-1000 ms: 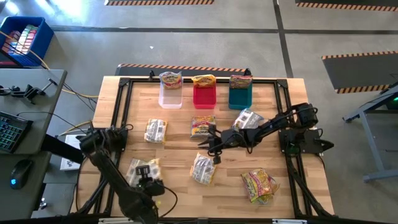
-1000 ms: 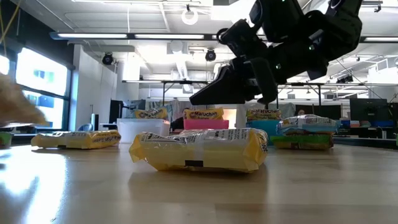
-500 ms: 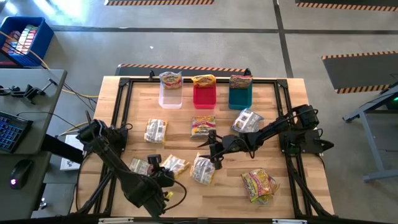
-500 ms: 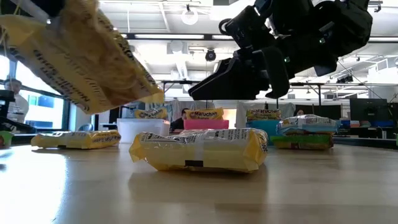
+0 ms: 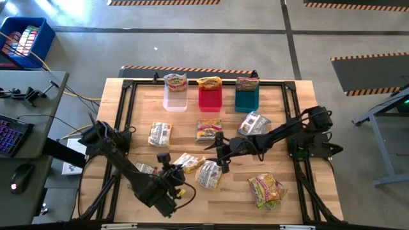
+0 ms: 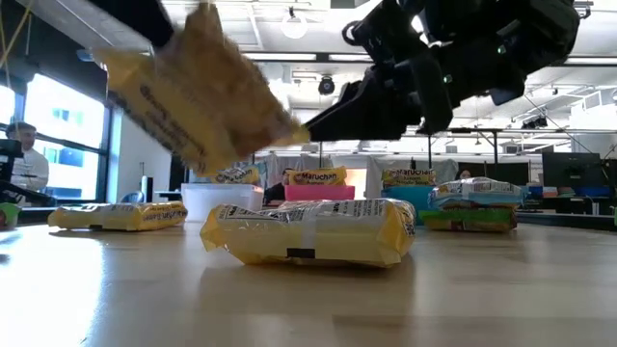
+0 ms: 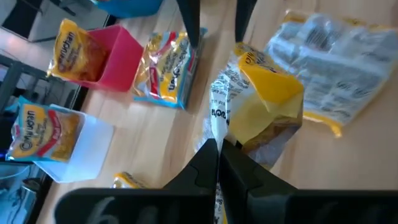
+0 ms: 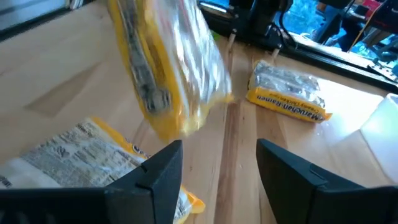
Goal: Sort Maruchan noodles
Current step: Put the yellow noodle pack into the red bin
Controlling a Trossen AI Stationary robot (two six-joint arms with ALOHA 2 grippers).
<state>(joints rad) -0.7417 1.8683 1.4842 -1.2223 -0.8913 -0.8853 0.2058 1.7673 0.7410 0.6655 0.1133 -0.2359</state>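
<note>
The left gripper (image 5: pixel 179 167) is clamped on the edge of a crinkly yellow plastic noodle packet (image 5: pixel 190 161), holding it clear of the wooden table (image 5: pixel 233 195). Just beyond it, the right gripper (image 5: pixel 219 155) hovers with fingers spread, directly above a silvery-white flat packet (image 5: pixel 208 175).

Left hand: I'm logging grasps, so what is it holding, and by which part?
The left hand is shut on a yellow noodle packet, pinching the crinkled seam at one end, so the packet hangs above the table. The right hand is open, holding nothing.
</note>
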